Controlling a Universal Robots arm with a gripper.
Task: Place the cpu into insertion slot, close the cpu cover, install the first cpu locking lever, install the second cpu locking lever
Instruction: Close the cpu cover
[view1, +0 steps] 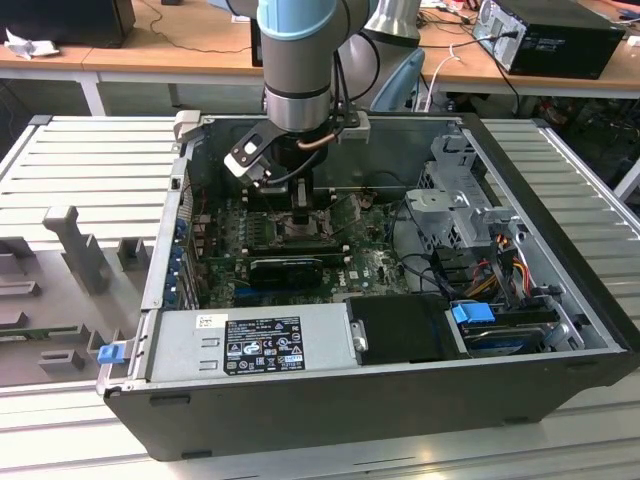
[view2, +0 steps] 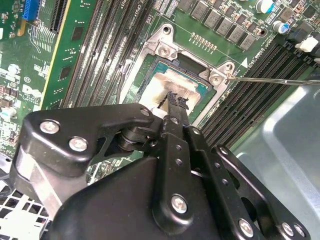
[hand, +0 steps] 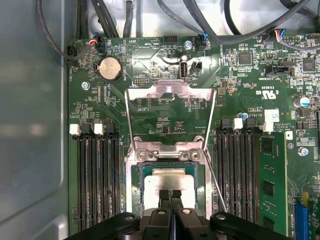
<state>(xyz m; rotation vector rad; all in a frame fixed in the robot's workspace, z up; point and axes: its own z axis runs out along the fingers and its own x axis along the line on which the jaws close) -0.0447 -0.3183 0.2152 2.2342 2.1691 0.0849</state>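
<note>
A: Where is the cpu (hand: 167, 179) now?
B: It lies flat in the insertion slot (hand: 141, 192), mid-motherboard (hand: 150, 65), between the memory slot rows (hand: 97, 185). The fingers of the gripper (hand: 170, 194) are clenched together and empty. Their tips are on or just above its lid; contact cannot be judged.
A: And the risk?
B: If the chip sits askew, pressing down could bend pins. The cpu cover (hand: 170, 91) is swung open, and a sideways drag might snag the loose locking lever (hand: 216, 185).
</note>
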